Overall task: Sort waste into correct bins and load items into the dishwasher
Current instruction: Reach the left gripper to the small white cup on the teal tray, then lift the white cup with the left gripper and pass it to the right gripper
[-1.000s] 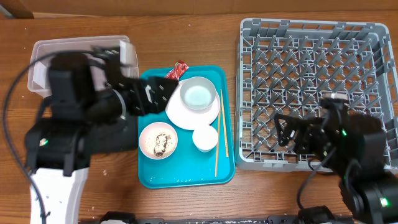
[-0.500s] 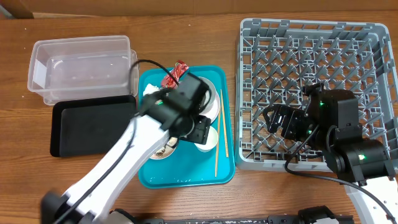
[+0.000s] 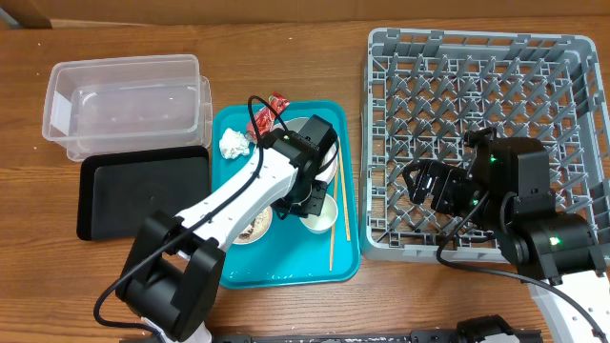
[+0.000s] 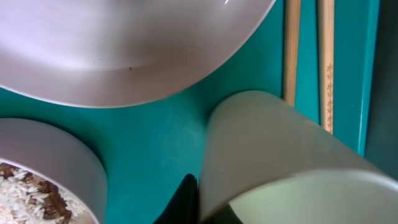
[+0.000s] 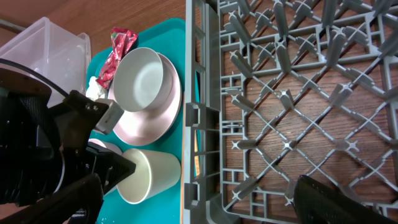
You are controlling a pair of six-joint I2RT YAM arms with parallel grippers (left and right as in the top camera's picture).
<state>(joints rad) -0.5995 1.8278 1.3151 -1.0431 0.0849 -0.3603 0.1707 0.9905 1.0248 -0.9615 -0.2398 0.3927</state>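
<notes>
Seen from overhead, the left tool (image 3: 307,202) is pressed together on the wall of the small white cup (image 4: 273,149), one dark finger against its outer side. The cup stands on the teal tray (image 3: 286,267) at about 4 o'clock from the tray's middle. It is smooth and matte, a plain cylinder with a thin round rim.

At 3 o'clock of the cup, just beside it, lie the wooden chopsticks (image 4: 325,62), two straight pale sticks side by side. At 12 o'clock is the large pale plate (image 5: 163,118), glossy and round, carrying an empty white bowl (image 5: 140,78). At 9 o'clock sits the second bowl (image 4: 43,168), holding grainy white rice (image 4: 25,193) with brown scraps.

The crumpled napkin (image 3: 233,143) lies at 10 o'clock on the tray, and the red crinkled wrapper (image 3: 274,103) at 12 o'clock on its rim.

The right tool (image 3: 434,186) hangs spread wide over the grey lattice rack (image 3: 477,36), holding nothing. At 9 o'clock of the tray, a clear tub (image 3: 124,62) and a flat black tray (image 3: 143,195) rest on the wooden surface (image 3: 143,29).
</notes>
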